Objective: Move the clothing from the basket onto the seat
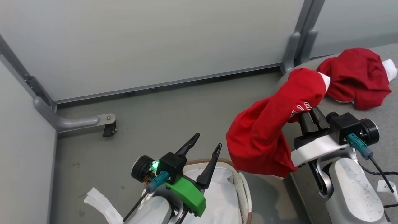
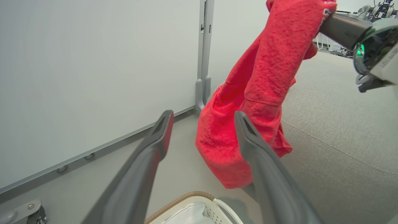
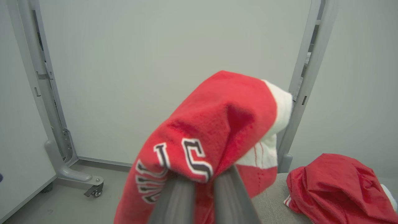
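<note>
Left gripper: your fingers stand wide apart, holding nothing, above the basket.
Right gripper: you pinch a red garment tight between closed fingers; it hangs at the seat's near edge.
Seat: a second red garment lies crumpled on it, farther back.

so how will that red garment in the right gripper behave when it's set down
Likely very floppy: the red garment droops in loose folds from the shut right gripper. Probably light, since a small pinch carries it. It should slump into a heap on the seat, like the other garment there.
</note>
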Controlling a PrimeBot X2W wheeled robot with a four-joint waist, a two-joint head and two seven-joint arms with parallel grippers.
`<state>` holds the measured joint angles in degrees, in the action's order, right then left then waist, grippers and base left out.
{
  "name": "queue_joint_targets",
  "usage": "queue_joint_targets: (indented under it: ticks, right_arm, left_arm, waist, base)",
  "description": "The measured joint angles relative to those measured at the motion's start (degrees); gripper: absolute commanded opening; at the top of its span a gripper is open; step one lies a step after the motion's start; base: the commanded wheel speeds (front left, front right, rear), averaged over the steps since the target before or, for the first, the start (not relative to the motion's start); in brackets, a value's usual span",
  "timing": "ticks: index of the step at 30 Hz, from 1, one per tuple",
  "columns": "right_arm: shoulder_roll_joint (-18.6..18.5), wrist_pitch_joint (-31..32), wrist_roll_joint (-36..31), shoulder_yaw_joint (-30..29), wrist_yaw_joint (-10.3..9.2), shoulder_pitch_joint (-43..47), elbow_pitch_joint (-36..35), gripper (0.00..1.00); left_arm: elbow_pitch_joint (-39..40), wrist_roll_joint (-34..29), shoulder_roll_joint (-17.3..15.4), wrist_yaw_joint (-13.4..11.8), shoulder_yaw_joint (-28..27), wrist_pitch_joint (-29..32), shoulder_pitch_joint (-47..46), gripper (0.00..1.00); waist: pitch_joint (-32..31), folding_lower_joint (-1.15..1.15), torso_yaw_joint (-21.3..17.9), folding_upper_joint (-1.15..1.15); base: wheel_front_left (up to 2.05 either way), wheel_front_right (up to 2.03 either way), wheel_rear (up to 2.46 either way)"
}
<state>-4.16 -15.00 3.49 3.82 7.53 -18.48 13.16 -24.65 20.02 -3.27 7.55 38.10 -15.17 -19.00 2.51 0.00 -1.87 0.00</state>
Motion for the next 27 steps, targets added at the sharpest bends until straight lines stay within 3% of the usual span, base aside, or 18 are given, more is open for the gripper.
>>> queue_joint_targets:
  ticks: [18, 27]
  right_arm:
    - [-0.7, 0.0, 0.0, -0.4, 0.0, -2.7, -1.2, 0.0]
    - [-0.4, 0.0, 0.1, -2.1, 0.0, -5.4, -2.3, 0.0]
  left_arm:
    - [1.0, -0.9, 0.4, 0.0, 1.9, 0.0, -1.8, 1.0]
    - [0.9, -1.6, 0.5, 0.0, 2.3, 0.0, -3.1, 1.0]
  waist:
    - [5.7, 0.0, -14.9, 0.0]
    - [10.1, 0.0, -18.8, 0.0]
  base:
    - [0.0, 0.0, 0.0]
    - [0.0, 0.0, 0.0]
